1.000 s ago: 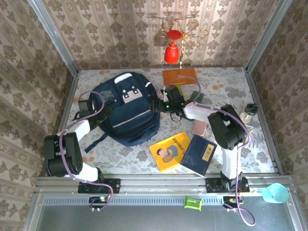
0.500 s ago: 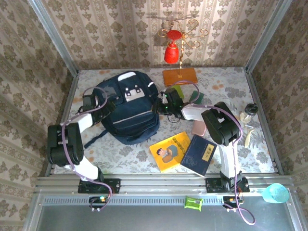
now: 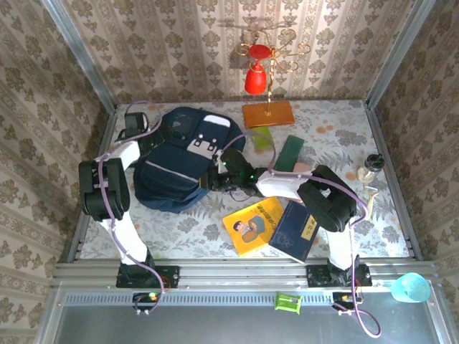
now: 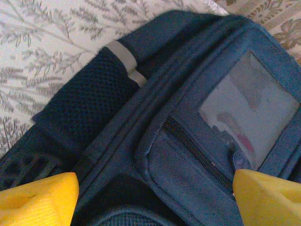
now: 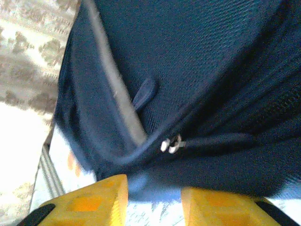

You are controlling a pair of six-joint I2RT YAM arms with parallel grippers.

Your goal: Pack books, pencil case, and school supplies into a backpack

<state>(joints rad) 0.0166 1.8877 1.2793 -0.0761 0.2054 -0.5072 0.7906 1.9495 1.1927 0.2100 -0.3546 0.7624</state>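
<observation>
At the backpack's (image 3: 179, 161) near right edge, the right pincer (image 5: 154, 200) sits half-spread and empty, the zip pull (image 5: 170, 144) just ahead of it. The left pincer (image 4: 150, 197) hangs wide over the far-left top. The books (image 3: 251, 226) (and the school supplies (image 3: 290, 150)) lie outside on the worktop (image 3: 344, 129), to its right.

White-black arms (image 3: 120, 153), lilac cables (image 3: 367, 326), yellow fingers (image 4: 37, 200)

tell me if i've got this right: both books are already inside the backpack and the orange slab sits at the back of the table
Not quite: the top external view shows the yellow book and the navy book lying out on the table, near its front edge, right of the backpack. The orange slab does sit at the back of the table.
</observation>
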